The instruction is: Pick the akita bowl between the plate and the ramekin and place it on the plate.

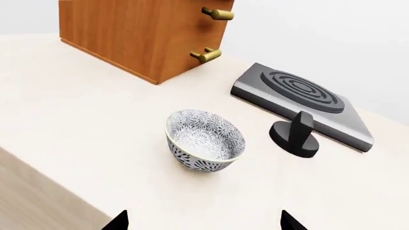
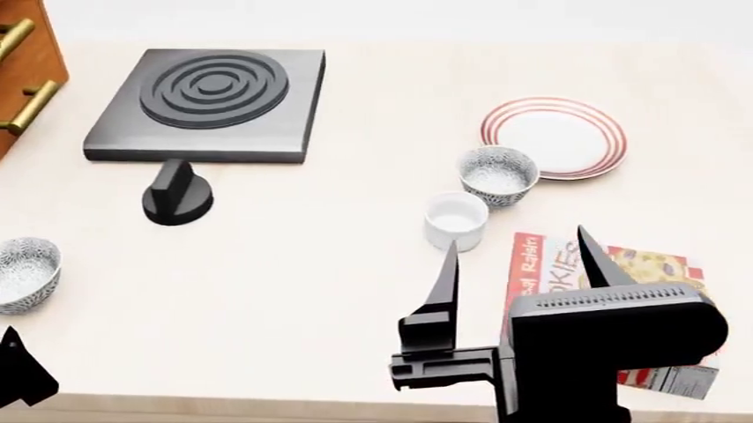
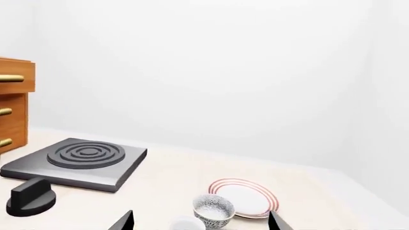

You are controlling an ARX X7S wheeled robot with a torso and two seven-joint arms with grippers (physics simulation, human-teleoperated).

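Your right gripper (image 2: pixel 518 269): jaws wide apart, holding nothing, above the desk's (image 2: pixel 330 264) near edge | your left gripper (image 2: pixel 18 374): jaws spread, empty, near-left corner | akita bowl (image 2: pixel 498 174): between plate (image 2: pixel 553 137) and ramekin (image 2: pixel 456 219), toward the right edge.

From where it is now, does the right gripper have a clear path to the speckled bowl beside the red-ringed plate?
Probably yes: the open right gripper faces the speckled bowl, with only the low white ramekin slightly aside.
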